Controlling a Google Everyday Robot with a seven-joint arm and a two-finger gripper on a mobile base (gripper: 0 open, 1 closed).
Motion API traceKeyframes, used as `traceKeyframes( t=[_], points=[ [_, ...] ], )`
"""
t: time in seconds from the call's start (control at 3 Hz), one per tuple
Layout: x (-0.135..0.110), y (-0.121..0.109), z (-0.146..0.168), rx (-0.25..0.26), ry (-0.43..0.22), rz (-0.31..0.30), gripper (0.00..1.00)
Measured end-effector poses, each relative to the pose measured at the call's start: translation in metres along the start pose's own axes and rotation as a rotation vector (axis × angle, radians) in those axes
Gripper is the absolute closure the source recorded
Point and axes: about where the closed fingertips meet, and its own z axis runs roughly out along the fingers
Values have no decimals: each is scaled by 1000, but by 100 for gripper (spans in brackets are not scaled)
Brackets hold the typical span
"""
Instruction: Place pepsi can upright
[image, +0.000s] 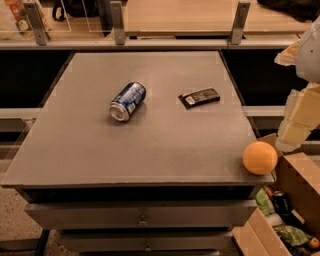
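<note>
The pepsi can (128, 101) is blue with white lettering and lies on its side on the grey table top (150, 150), left of centre, with its silver end facing the front left. My gripper (295, 131) hangs off the table's right edge on the white and cream arm, above the orange and far to the right of the can. Nothing shows in it.
A flat black wrapped bar (199, 97) lies right of the can. An orange (260, 158) sits at the table's front right corner. Cardboard boxes (295, 200) with clutter and a darker can (280, 201) stand on the floor at the right. A railing (150, 42) runs behind the table.
</note>
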Motion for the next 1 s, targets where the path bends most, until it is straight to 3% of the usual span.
traceKeyframes(
  t=[0.67,1.0],
  points=[
    [-9,-8,0,10,-10,-33,0],
    [-36,-31,8,9,-10,-143,0]
  ],
)
